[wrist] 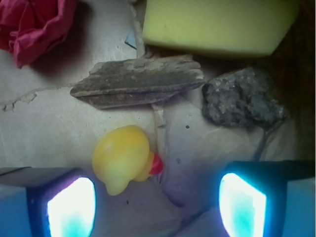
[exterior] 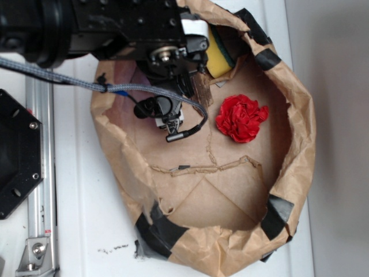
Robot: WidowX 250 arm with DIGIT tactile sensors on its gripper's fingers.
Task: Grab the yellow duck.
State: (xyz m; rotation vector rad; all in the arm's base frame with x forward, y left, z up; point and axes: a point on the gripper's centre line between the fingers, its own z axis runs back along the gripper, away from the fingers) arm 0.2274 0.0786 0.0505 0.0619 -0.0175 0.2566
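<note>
Exterior view: a crumpled brown paper bag with black tape patches [exterior: 300, 115], rolled open like a shallow basin, lay on the white worktop [exterior: 86, 219]. The black robot arm reached in over the bag's upper left part, and the hand [exterior: 173, 124] hung above the paper floor. A red cloth flower [exterior: 241, 118] sat right of the hand, apart from it. A rectangular yellow sponge with a green side [exterior: 218, 55] leaned at the bag's top rim. The duck was hidden under the arm.

Wrist view: the hand [wrist: 157, 202] stood open, its two glowing pads wide apart. The small rounded yellow rubber duck with an orange-red beak [wrist: 122, 157] lay on the paper between them, nearer the left pad, untouched. A dark piece of bark or wood and a grey crumpled patch lay beyond it.
</note>
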